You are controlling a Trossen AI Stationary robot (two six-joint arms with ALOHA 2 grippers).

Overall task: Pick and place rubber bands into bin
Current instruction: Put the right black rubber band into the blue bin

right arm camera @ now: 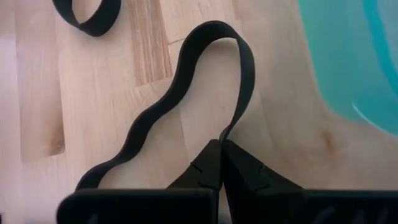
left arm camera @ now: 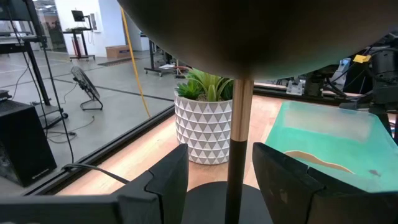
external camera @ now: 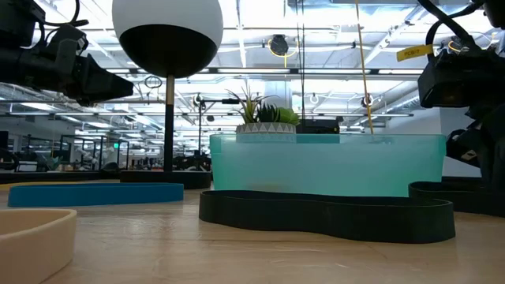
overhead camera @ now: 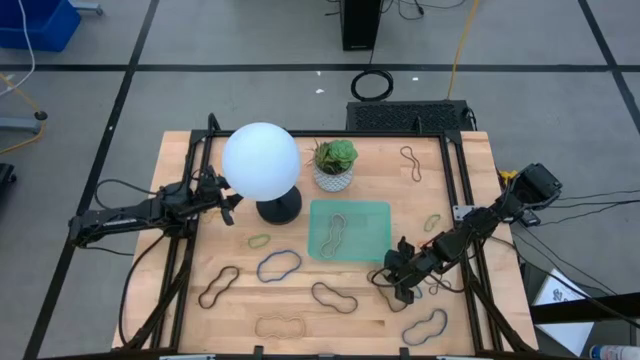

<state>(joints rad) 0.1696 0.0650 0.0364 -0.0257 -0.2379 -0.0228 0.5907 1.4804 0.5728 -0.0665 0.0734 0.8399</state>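
- pinching a black rubber band (right arm camera: 186, 99), the right pincer (right arm camera: 222, 149) has its fingers shut on the loop's near end, low on the wooden surface (overhead camera: 300, 310) just beside the bin (overhead camera: 372, 215).
- the bin already holds one pale band (overhead camera: 335, 232); other bands lie scattered on the surface.
- risk: the thin loop may slip from the fingertips on lifting, or trail and catch the bin's rim, because only its edge is pinched.
- the left pincer (left arm camera: 214, 180) waits partly open around the lamp stem (left arm camera: 237, 143).
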